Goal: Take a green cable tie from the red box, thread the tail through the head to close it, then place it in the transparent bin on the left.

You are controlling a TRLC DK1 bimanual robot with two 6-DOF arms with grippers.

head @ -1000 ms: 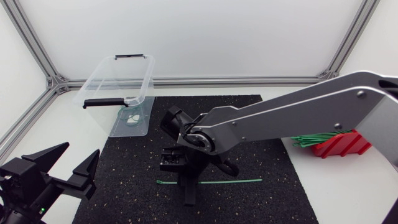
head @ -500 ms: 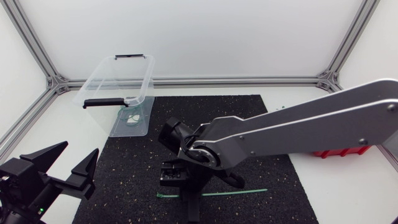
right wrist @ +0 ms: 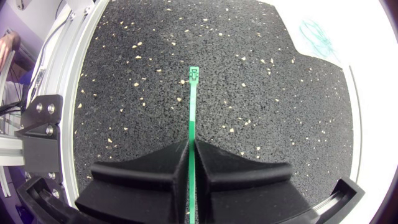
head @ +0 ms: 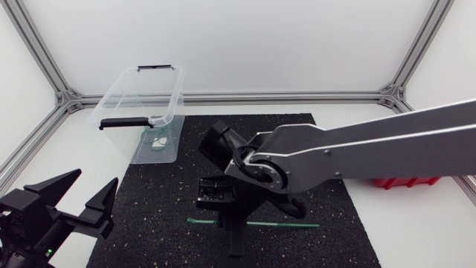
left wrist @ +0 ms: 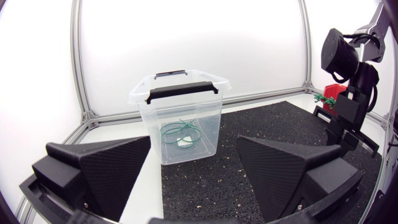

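My right gripper (head: 230, 228) stands over the front of the black mat, shut on a straight green cable tie (head: 268, 223). The cable tie (right wrist: 192, 106) runs out ahead of the shut fingers (right wrist: 155, 168), low over the mat, with its head at the far end. The transparent bin (head: 141, 112) stands at the mat's back left corner and holds looped green ties (left wrist: 180, 130). My right arm covers most of the red box (head: 405, 181); the left wrist view shows the red box (left wrist: 336, 94) with green ties in it. My left gripper (head: 72, 201) hangs open at the front left, empty.
The black mat (head: 163, 216) covers the table's middle. My right arm (head: 357, 149) spans the right half of the table, from the right edge to the mat's centre. A metal frame rail (head: 260, 96) runs along the back.
My right gripper, holding the tie, rose a little and shifted slightly. Its long link now hides more of the red box. The left arm kept still.
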